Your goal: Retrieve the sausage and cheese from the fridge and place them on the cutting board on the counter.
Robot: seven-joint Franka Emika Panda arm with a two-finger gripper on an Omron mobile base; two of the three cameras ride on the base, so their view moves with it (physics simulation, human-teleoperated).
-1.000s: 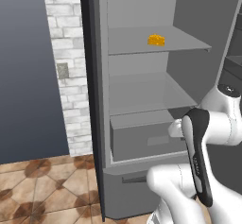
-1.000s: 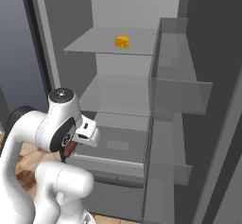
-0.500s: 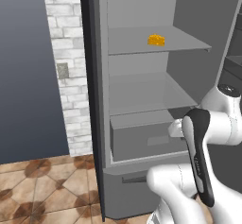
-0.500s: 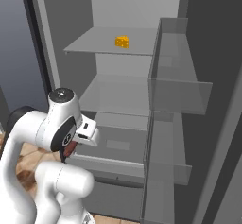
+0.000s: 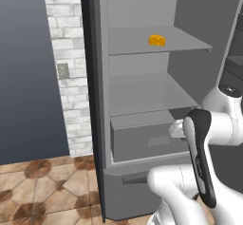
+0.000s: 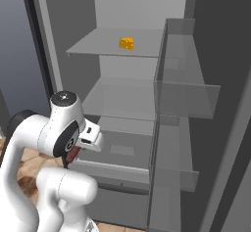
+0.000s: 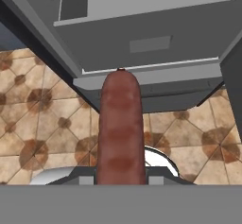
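sausage (image 7: 120, 128) gripped lengthwise in end effector (image 7: 120, 173), frame centre, for carrying | cheese (image 5: 157, 40) left on upper fridge (image 6: 176, 128) shelf

The open fridge (image 5: 142, 100) is seen from behind-left and behind-right; the drawer front (image 7: 146, 38) is viewed closely from the hand.

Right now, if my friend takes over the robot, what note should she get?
Tool: shut on the sausage, which sticks out over the tiled floor in front of the fridge.
Cheese: on the fridge's upper shelf, untouched.
Fridge door: open.
Done: sausage taken out of the fridge.
Left: carry the sausage to the cutting board, then come back for the cheese and place it there too.
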